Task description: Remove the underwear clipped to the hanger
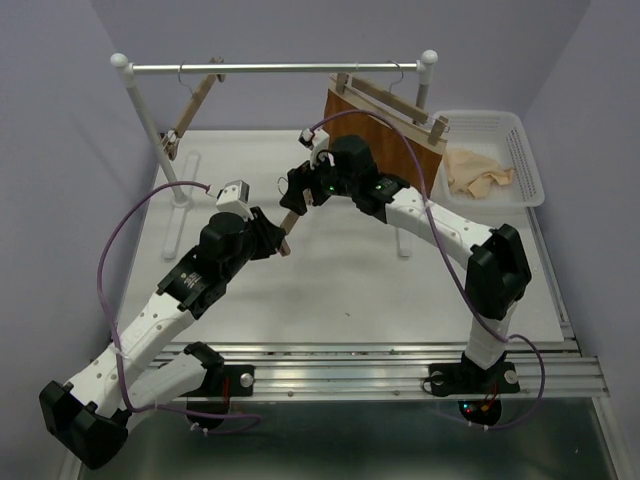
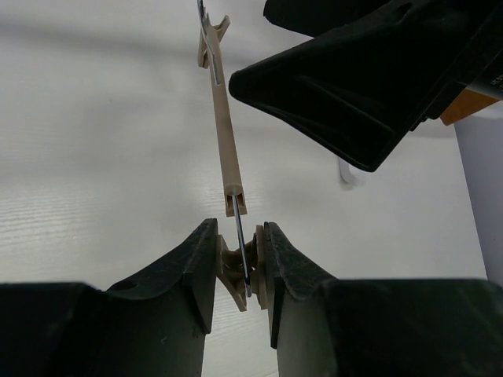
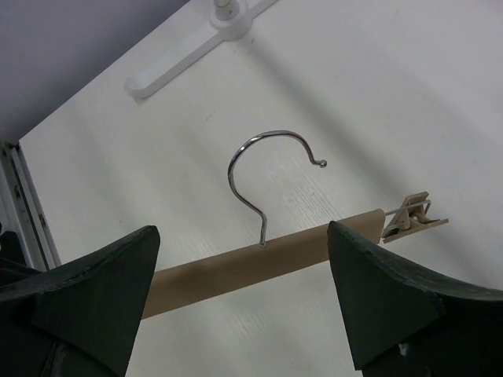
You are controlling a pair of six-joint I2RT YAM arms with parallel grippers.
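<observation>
Hanger (image 2: 228,133) held over the table (image 1: 350,290), well off its edges.
Left gripper (image 2: 240,243) clenched on its end clip (image 2: 236,275); right gripper (image 3: 240,259) spread wide astride the bar (image 3: 204,275).

Slim light-wood bar hanger (image 3: 236,269) was pale tan and plain, its wire hook shiny silver, its end clip tan with silver wire. Floppy scallop-edged cloth underwear (image 1: 478,170) was cream-beige, no print. White plastic basket (image 1: 525,150) had slotted grid walls. Flat hanging garment (image 1: 385,135) was orange-brown, plain. Left claw (image 2: 240,234) and right claw (image 3: 242,236) were matte black. Left arm (image 1: 160,320) and right arm (image 1: 440,225) were white with black joints; thin cables (image 1: 100,275) were purple. Counter (image 1: 350,270) was white with faint fine lines. Clothes rack (image 1: 280,68) had white posts and a grey metal rod. Walls (image 1: 60,150) were pale lavender.
</observation>
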